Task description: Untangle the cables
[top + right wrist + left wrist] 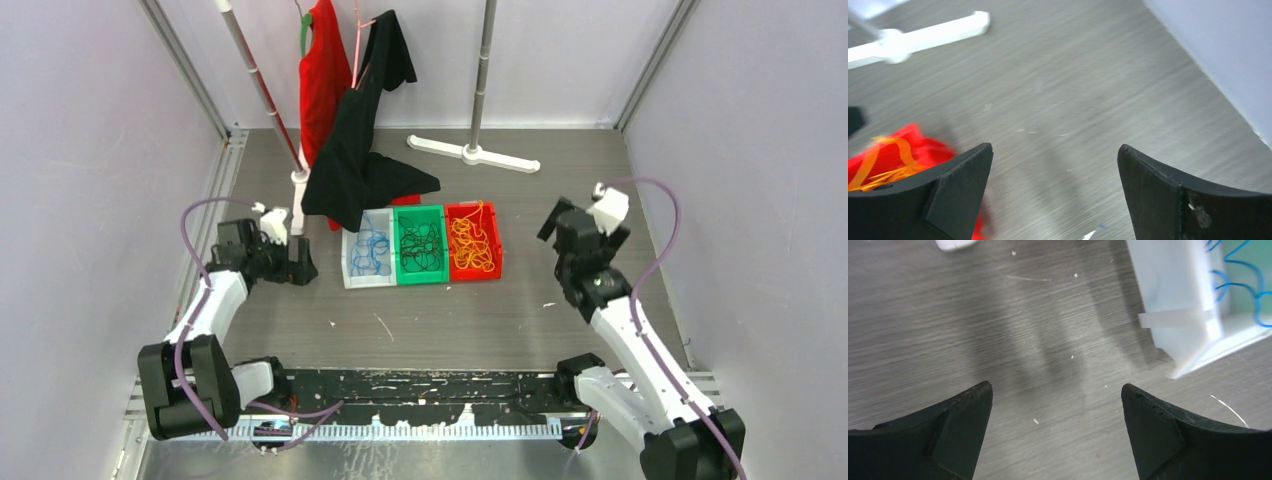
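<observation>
- At the middle of the grey wood-grain table [440,320], three small plastic bins stand side by side with their walls touching, and the cables lie in them by colour, which looks like deliberate sorting.
- The blue cables [372,252] sit in the white bin [349,262], the black cables [422,248] in the green bin [420,281], and the yellow-orange cables [470,245] in the red bin [497,255].
- Each bunch is thin, limp cord lying in loose overlapping loops. No colour seems to cross into a neighbouring bin, though strands so fine are hard to trace from above.
- The bins are rigid, smooth and straight-walled, so they keep the springy loops from spreading back together.
- The left gripper [1055,386] hangs low over bare table just beside the white bin. Its matte black, wedge-shaped jaws are spread wide, with nothing between them.
- The right gripper [1054,146] is raised to the right of the red bin, near but not touching it. Its jaws are also spread wide and carry nothing.
- With both claws empty and no cable visible on the bare table, the separating appears largely done.
</observation>
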You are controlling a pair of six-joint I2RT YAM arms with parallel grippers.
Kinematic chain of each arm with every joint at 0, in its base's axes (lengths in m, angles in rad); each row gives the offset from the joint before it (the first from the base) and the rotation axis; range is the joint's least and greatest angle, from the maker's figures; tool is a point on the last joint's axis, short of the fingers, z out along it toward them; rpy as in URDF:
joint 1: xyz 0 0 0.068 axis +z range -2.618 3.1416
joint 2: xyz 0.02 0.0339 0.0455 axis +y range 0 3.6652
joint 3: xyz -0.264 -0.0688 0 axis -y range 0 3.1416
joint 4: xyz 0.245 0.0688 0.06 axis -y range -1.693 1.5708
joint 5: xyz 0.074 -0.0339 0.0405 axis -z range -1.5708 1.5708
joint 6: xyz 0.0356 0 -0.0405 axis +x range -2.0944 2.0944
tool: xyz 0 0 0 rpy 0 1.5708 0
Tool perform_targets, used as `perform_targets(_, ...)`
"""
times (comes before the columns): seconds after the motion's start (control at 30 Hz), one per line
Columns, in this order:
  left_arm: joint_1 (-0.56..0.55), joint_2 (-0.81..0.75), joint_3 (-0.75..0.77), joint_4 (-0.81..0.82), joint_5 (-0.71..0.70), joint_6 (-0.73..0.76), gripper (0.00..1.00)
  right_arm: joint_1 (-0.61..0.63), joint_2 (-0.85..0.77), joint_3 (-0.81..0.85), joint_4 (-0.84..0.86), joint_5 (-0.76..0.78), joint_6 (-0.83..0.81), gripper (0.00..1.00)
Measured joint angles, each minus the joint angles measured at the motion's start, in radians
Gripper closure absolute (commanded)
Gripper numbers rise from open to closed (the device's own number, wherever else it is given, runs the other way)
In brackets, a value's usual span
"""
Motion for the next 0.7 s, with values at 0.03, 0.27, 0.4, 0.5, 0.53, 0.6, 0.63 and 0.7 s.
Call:
perform_targets(0.03,0.000,0.006,-0.058,0.072,0.000,-0.022,0.01,-0.001,-0.044,-0.091,0.063,0.059,-0.014,0.00)
perform_targets(0.27,0.001,0.119,-0.277,0.576,0.015,-0.156,0.00,-0.031,-0.025,-0.507,0.525,0.341,-0.144,0.00)
perform_targets(0.4,0.001,0.204,-0.291,0.854,0.014,-0.224,0.00,-0.089,0.146,-0.524,0.723,0.382,-0.148,0.00)
perform_targets(0.5,0.001,0.268,-0.303,1.020,0.010,-0.261,0.00,-0.130,0.291,-0.523,0.874,0.362,-0.151,0.00)
perform_targets(0.53,0.001,0.296,-0.306,1.081,0.010,-0.272,0.00,-0.141,0.324,-0.523,0.901,0.346,-0.153,0.00)
perform_targets(0.6,0.001,0.351,-0.314,1.173,0.009,-0.290,0.00,-0.167,0.391,-0.521,0.967,0.295,-0.156,0.00)
perform_targets(0.63,0.000,0.362,-0.321,1.191,0.007,-0.293,0.00,-0.179,0.420,-0.518,0.999,0.267,-0.158,0.00)
perform_targets(0.7,-0.006,0.362,-0.340,1.231,0.000,-0.297,0.00,-0.200,0.478,-0.507,1.069,0.208,-0.163,0.00)
